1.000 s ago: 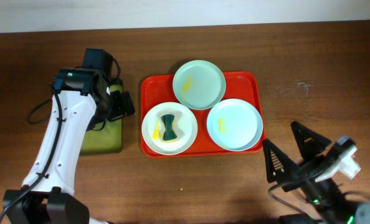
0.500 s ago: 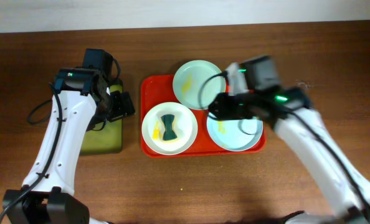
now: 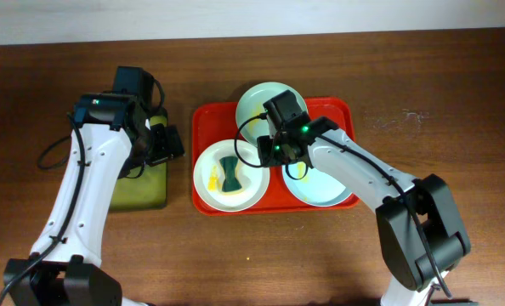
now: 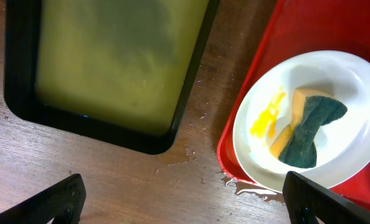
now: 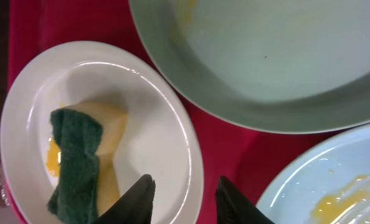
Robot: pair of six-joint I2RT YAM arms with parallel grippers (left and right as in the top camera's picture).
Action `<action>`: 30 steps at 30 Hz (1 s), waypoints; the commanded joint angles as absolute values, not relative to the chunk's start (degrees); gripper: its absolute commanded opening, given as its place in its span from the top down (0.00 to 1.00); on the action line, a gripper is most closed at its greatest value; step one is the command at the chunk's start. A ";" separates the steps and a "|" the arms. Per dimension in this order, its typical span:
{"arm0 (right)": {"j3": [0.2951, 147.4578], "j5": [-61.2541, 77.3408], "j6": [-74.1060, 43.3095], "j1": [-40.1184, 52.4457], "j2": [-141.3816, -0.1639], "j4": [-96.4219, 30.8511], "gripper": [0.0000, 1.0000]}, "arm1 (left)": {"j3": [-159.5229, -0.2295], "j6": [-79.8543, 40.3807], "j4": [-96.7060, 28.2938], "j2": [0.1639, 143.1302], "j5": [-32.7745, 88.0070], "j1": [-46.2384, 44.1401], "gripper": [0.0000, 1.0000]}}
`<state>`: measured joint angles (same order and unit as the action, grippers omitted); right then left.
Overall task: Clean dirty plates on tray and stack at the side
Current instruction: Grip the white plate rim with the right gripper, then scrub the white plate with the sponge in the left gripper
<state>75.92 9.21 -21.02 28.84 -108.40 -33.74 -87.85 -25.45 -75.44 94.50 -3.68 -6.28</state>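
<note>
Three plates lie on the red tray (image 3: 210, 119). The white plate (image 3: 251, 174) at front left carries yellow smears and a green-and-yellow sponge (image 3: 229, 173). Behind it is the mint plate (image 3: 257, 115), and the blue plate (image 3: 329, 178) is at front right; both are smeared yellow. My right gripper (image 3: 274, 153) hangs at the white plate's right rim. In the right wrist view it (image 5: 185, 183) stands narrowly open astride that rim (image 5: 194, 168), one finger over the plate, the other over the tray. My left gripper (image 3: 169, 144) is wide open and empty, left of the tray.
A black tray (image 3: 138, 191) with a yellow-green inside sits under my left arm, just left of the red tray. Water drops (image 4: 247, 186) wet the wood by the red tray's corner. A cable (image 3: 53, 153) loops at the far left.
My right arm swung in from the table's lower right to the white plate's rim, and its jaws narrowed from wide open. The left arm and plates stayed put.
</note>
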 commanded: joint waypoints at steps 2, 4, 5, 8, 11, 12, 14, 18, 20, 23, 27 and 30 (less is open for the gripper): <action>75.16 7.09 -21.45 29.98 -111.37 -33.56 0.67 | -88.01 -24.73 -75.31 94.91 -3.88 -6.26 0.01; 75.16 7.27 -21.45 30.83 -113.36 -33.63 0.67 | -88.01 -24.73 -75.33 94.91 -3.88 -6.28 0.00; 75.16 7.27 -21.45 31.11 -113.75 -33.67 0.67 | -88.01 -24.73 -75.35 94.91 -3.88 -6.26 0.00; 75.16 7.25 -21.45 31.16 -113.91 -34.30 0.74 | -88.01 -24.73 -75.55 94.91 -3.88 -6.26 0.00; 75.09 7.20 -21.43 31.16 -114.30 -34.46 0.76 | -88.01 -24.73 -75.55 94.91 -3.88 -6.28 0.01; 75.09 7.20 -21.43 31.16 -114.85 -34.46 0.76 | -88.01 -24.73 -75.55 94.91 -3.86 -6.28 0.01; 75.09 7.03 -21.43 31.09 -115.87 -34.37 0.80 | -88.01 -24.71 -75.55 94.91 -3.86 -6.28 0.00; 75.11 7.16 -21.19 29.56 -116.14 -34.48 0.90 | -87.72 -24.60 -75.50 94.91 -2.87 -6.28 0.03; 75.11 10.37 -18.59 29.15 -116.14 -34.22 0.91 | -86.37 -22.06 -74.63 94.91 2.33 -6.28 0.09; 75.11 13.37 -16.71 29.17 -116.16 -33.63 0.96 | -80.97 -20.88 -69.78 94.91 8.36 -6.85 0.59; 75.11 15.05 -16.71 29.17 -116.16 -33.15 0.96 | -71.07 -20.88 -57.32 94.94 15.77 -10.70 0.75; 75.11 15.49 -16.71 29.17 -116.16 -32.71 0.96 | -65.69 -21.80 -47.83 95.02 16.73 -15.27 0.68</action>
